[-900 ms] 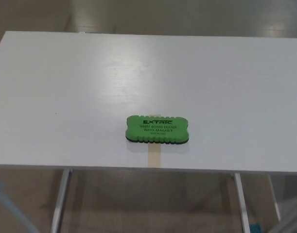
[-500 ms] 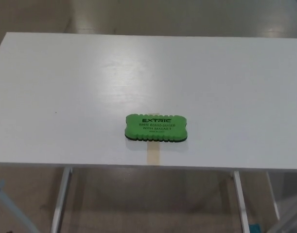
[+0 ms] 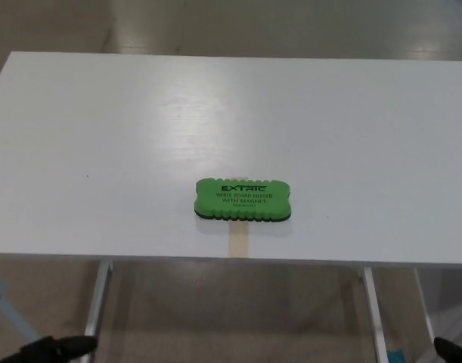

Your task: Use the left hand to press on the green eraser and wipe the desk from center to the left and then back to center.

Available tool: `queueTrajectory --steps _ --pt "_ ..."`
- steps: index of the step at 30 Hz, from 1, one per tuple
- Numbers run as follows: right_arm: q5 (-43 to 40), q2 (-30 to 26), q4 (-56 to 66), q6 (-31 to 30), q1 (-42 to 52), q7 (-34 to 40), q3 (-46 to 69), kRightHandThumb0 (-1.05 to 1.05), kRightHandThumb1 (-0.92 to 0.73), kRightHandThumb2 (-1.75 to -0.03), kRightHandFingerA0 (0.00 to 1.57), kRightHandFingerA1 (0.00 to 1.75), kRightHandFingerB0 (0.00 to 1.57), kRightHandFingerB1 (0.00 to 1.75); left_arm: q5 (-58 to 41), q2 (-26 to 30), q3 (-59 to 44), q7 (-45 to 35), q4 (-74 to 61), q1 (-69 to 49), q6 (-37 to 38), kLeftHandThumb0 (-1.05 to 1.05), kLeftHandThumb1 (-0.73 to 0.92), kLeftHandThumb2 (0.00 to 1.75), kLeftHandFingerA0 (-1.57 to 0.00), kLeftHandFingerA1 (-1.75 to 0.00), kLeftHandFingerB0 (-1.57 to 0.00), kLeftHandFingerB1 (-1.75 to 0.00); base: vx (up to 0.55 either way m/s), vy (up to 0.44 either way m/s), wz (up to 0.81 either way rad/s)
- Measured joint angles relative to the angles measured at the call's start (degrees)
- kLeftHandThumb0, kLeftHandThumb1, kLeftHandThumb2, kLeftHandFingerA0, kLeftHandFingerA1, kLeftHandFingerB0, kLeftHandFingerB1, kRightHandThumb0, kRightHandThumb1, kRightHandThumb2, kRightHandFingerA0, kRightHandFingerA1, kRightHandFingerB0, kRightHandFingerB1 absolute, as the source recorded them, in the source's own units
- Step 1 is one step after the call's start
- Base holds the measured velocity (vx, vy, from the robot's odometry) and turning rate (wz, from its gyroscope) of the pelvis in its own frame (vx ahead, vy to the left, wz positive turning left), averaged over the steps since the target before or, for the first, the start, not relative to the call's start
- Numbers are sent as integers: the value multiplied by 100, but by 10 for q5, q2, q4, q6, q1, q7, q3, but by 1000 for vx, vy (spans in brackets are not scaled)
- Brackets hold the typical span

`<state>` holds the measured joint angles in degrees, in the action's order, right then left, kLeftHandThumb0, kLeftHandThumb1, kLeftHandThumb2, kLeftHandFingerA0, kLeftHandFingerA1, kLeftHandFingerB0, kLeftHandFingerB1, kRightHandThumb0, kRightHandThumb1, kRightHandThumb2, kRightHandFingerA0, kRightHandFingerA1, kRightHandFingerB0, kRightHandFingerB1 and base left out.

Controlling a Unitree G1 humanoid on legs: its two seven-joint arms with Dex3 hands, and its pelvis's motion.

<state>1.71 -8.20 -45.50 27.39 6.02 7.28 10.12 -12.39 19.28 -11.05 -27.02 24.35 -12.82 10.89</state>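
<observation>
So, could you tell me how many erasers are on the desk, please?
1. The eraser lies flat near the front edge of the desk, about at its centre. Nothing on the desk could hide another.

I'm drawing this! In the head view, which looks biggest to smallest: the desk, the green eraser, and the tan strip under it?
1. Desk, by far the largest.
2. Green eraser.
3. Tan strip at the desk's front edge, smallest; part of it may be hidden under the eraser.

Single head camera, looking down from the near side of the bench

It faces forward and steeply down on the white rectangular bench [image 3: 102,136], whose top spans the frame's width; beyond the bench's far edge lies floor, below its near edge its metal legs [image 3: 96,302].
</observation>
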Motion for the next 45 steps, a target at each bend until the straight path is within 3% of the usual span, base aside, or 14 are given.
queueTrajectory --steps 2,6,7,17,27,35,36,37,45 --pt "0 0 -4 0 0 0 -4 -45 -79 -65 60 42 47 36 -4 12 17 -26 -20 -7 -4 -32 66 61 -92 -92 -89 -59 0 0 0" --pt "1 -1 -11 0 0 0 -9 -45 -79 -65 60 43 47 36 -15 36 44 -64 -60 -16 -18 -30 66 59 -88 -93 -88 -61 0 0 0" --pt "1 -1 -13 0 0 0 -10 -47 -79 -64 60 42 47 35 -19 43 52 -74 -73 -18 -22 -30 68 60 -88 -85 -87 -61 0 0 0" --pt "1 -6 -41 4 -1 0 -26 -46 -78 -64 61 43 50 37 -76 85 111 -164 -253 -15 -67 -31 73 61 -89 -72 -82 -56 0 0 0" --pt "3 -21 -73 23 -5 -4 -38 -46 -78 -64 61 43 51 37 -140 58 144 -162 -462 132 -135 -31 78 63 -91 -64 -82 -51 0 0 0" --pt "6 -26 -88 40 -10 -11 -47 -46 -78 -64 60 43 53 37 -126 -21 166 -93 -435 288 -193 -28 78 64 -95 -52 -84 -47 0 0 0" --pt "7 -26 -88 41 -11 -11 -48 -47 -78 -64 61 44 53 37 -123 -26 168 -87 -428 298 -196 -24 83 65 -88 -51 -78 -47 0 0 0" --pt "9 -27 -89 42 -11 -10 -50 -46 -78 -64 61 43 53 37 -115 -36 171 -76 -409 318 -201 -29 78 65 -97 -51 -87 -48 0 0 0" --pt "13 -27 -92 48 -11 -10 -51 -46 -78 -64 61 43 53 37 -49 -89 199 -14 -233 438 -200 -25 78 63 -103 -58 -91 -51 0 0 0"
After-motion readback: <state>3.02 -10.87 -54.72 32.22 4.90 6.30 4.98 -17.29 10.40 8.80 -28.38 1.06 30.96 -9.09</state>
